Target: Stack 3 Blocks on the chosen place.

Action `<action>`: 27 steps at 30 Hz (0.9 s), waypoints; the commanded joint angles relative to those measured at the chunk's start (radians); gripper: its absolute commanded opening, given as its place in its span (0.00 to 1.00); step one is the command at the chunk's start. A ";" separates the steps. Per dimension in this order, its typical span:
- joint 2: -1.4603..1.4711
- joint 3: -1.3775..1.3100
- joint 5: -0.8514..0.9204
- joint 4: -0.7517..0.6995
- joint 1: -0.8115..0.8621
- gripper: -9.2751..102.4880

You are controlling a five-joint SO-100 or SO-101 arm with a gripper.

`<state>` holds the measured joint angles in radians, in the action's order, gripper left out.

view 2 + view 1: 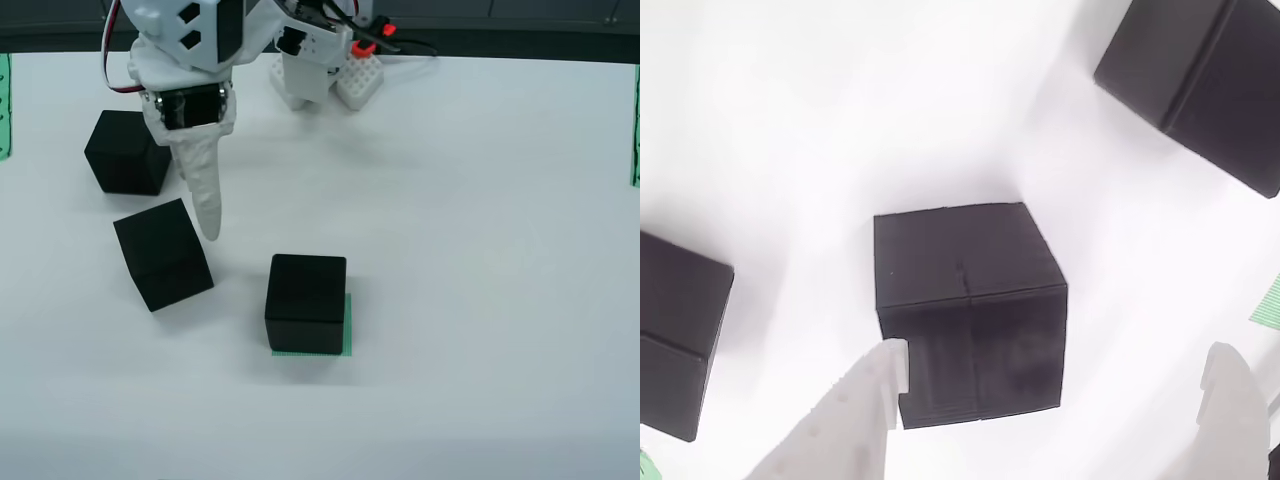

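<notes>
On green patch (348, 318), 1 cube (306, 301).

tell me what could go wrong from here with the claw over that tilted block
1. The middle block sits rotated relative to the open claw, so closing may twist or push it instead of gripping squarely.
2. The block on the green patch is slightly offset, green showing along its right and front edges, so a stack may sit off-centre.
3. The far block lies close by and could get nudged.
</notes>
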<state>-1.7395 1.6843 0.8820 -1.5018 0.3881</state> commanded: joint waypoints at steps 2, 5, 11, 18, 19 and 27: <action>0.041 -0.066 0.089 0.003 0.071 0.41; 0.109 -0.101 0.089 0.014 0.092 0.41; 0.259 -0.164 0.089 0.037 0.106 0.40; 0.351 -0.232 0.077 0.034 0.092 0.40; 0.359 -0.233 0.077 0.034 0.089 0.40; 0.408 -0.236 0.077 0.051 0.075 0.38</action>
<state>-1.3300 1.4880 0.9557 -1.4634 0.4740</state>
